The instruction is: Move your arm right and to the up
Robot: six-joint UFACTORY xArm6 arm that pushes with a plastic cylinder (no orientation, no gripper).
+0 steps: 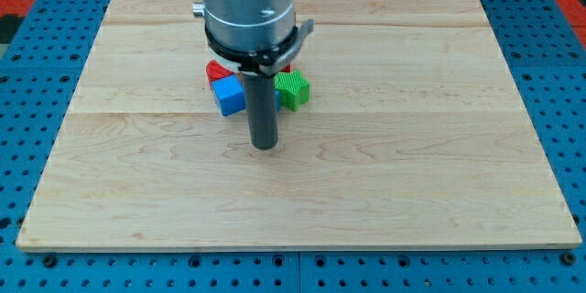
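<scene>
My tip rests on the bare wooden board, holding nothing and touching no block. About 5 blocks cluster just above it toward the view's top, among them a blue cube up-left of my tip, a green block up-right, and a red block beyond the blue cube, partly hidden by the arm's grey housing.

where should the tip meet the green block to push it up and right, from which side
Probably its lower-left face. The green block sits at the right of the cluster, beside the blue block and red block, partly behind the rod. My tip is just below and left of it, so come from there, with care not to drag the blue one.
</scene>
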